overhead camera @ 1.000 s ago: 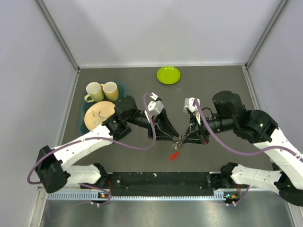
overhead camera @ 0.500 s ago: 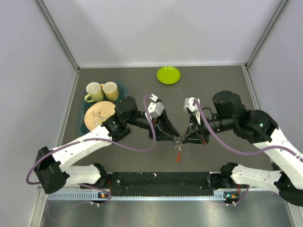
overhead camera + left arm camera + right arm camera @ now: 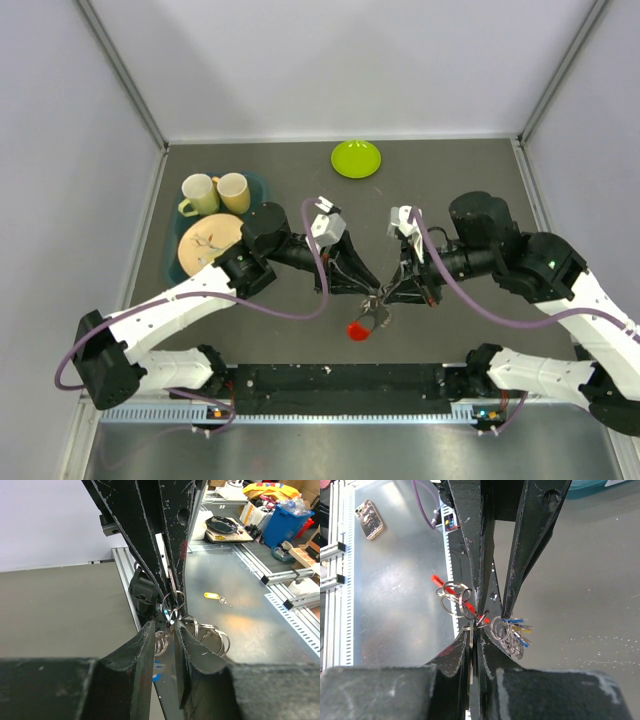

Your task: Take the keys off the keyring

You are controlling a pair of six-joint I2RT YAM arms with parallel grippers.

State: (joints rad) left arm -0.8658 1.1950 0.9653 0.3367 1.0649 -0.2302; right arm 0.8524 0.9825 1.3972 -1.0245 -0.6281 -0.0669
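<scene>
Surface: a dark grey table (image 3: 480, 180) with plain white walls (image 3: 340, 60) on three sides. A bare metal bench (image 3: 350, 450) runs along the near edge. On that bench, off the table, lie a phone (image 3: 370, 512) and a loose yellow tag (image 3: 212, 596). Beyond the bench the room is cluttered, and a blue bin (image 3: 285, 522) stands out.

Containers: a lime dish (image 3: 355, 158) sits at the rear centre, well apart from my arms. At the rear left, two cups (image 3: 215, 192) stand side by side and touching on a teal tray (image 3: 258, 186). A tan plate (image 3: 210, 243) lies just in front of them with pale bits on it.

Task item: the keyring (image 3: 173, 601) hangs in the air over mid-table, between my two grippers, which meet tip to tip. The keys (image 3: 517, 632) bunch on small rings to one side of the pinch, showing blue and yellow tags. The red key (image 3: 358, 330) hangs low on the other side, towards the bench.

Right gripper (image 3: 473, 639): the fingers are pressed together, clamped on the keyring's wire.

Left gripper (image 3: 171, 639): the fingers stand a little apart with wire in the narrow gap. From the wrist view I cannot tell whether the pads bear on it.
</scene>
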